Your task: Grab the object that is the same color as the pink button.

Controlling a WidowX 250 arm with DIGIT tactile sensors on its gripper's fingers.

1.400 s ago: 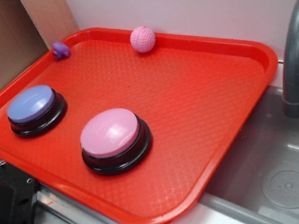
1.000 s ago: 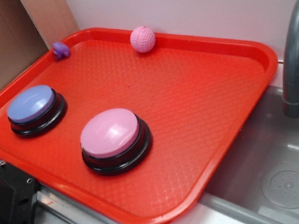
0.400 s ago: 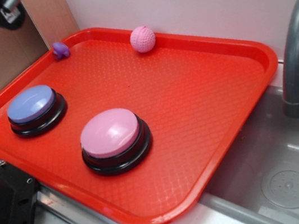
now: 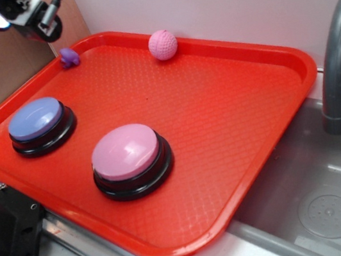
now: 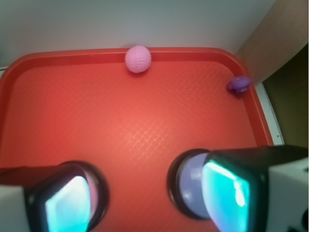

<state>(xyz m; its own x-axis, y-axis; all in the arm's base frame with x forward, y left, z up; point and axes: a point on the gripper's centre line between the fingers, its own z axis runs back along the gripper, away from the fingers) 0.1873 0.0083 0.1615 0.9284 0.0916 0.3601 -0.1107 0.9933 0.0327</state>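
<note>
Red tray (image 4: pixel 249 89), round pink ball (image 4: pixel 162 45) by far rim, no long axis; fingers (image 5: pixel 227 195) apart, empty.

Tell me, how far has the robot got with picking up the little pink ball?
Nothing is grabbed yet. The pink ball sits untouched against the far rim of the red tray, matching the pink button. The tool hangs open above the two buttons, holding nothing. Left to do: travel across to the ball, lower around it, close and lift.
</note>
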